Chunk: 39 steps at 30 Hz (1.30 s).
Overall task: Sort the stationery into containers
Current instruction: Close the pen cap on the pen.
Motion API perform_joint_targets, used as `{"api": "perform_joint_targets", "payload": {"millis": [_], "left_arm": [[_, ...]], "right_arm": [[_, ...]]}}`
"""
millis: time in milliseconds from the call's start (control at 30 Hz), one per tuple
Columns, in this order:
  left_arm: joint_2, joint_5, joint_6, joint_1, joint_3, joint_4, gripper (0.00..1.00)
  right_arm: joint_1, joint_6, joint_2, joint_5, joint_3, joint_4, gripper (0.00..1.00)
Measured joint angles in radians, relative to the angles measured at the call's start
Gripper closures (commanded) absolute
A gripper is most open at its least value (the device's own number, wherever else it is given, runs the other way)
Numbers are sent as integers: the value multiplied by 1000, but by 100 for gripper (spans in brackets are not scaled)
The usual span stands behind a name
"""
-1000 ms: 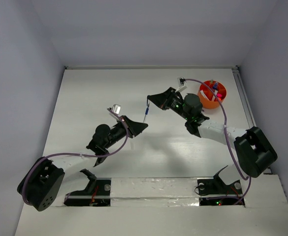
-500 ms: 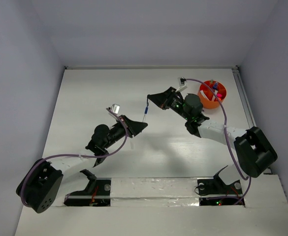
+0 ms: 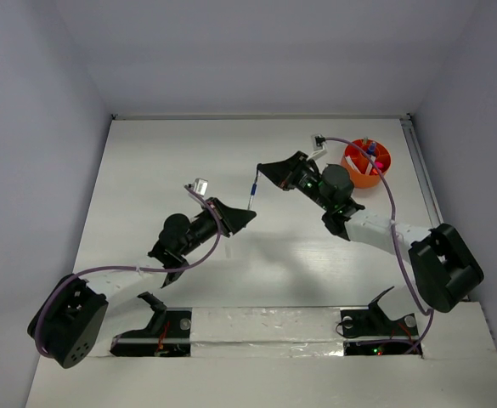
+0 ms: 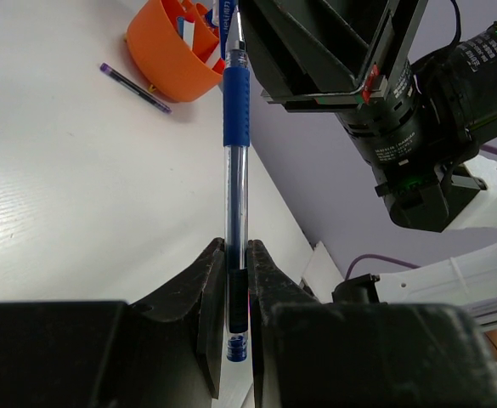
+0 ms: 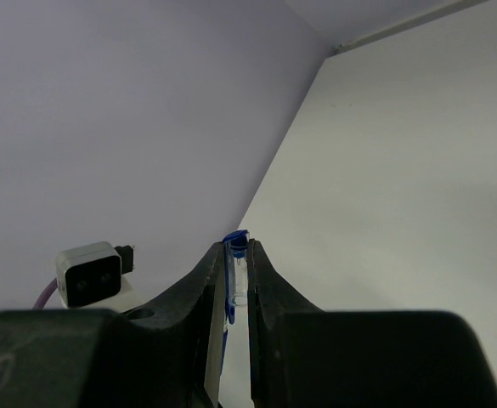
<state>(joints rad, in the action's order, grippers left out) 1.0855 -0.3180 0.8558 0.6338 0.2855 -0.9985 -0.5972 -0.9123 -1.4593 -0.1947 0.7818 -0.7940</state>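
Left gripper (image 3: 245,218) and right gripper (image 3: 262,170) share 1 blue pen (image 3: 250,195), well left of the orange cup (image 3: 356,177).
The left one's fingers are clamped tight on its lower end; the right one's, nearer the cup, pinch its upper end.

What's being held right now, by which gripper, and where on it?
One blue pen, held by both: the left gripper clamps its rear end, the right gripper the end beyond the blue grip section.
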Motion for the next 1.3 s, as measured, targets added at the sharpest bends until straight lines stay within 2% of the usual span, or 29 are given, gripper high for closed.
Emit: {"api": "perform_joint_targets", "payload": {"millis": [1300], "left_arm": [[36,21,-2,28,23,0,100]], "right_arm": [[0,-1,18,21,-32,-54,98]]}}
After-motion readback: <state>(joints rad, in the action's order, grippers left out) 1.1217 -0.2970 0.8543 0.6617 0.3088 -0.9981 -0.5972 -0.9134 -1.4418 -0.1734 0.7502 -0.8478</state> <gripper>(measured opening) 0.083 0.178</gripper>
